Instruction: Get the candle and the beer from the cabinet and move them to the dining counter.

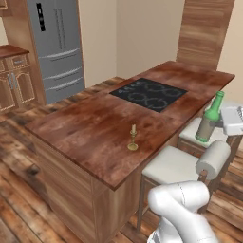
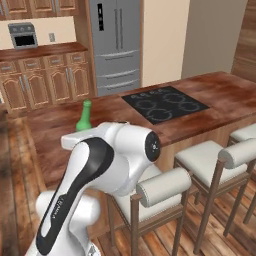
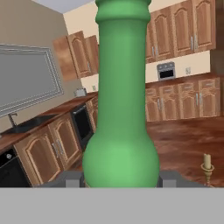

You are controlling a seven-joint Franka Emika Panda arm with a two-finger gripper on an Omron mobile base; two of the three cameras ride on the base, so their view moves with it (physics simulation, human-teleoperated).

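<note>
Simulated kitchen with plank floor; the dining counter (image 1: pixel 95 128) presents a reddish-brown surface carrying a black cooktop (image 1: pixel 148 94) and, near its front edge, the upright candle (image 1: pixel 133 138). White arm bent sharply at the elbow, forearm reaching to the right above the cushioned stools (image 1: pixel 173 166). Its fingers (image 1: pixel 219 124) pinch the beer (image 1: pixel 209 118) at the upper body, one on each side; the bottle stands upright, held off the surface's right edge above a stool. Hand view: green bottle centred, candle at lower right.
</note>
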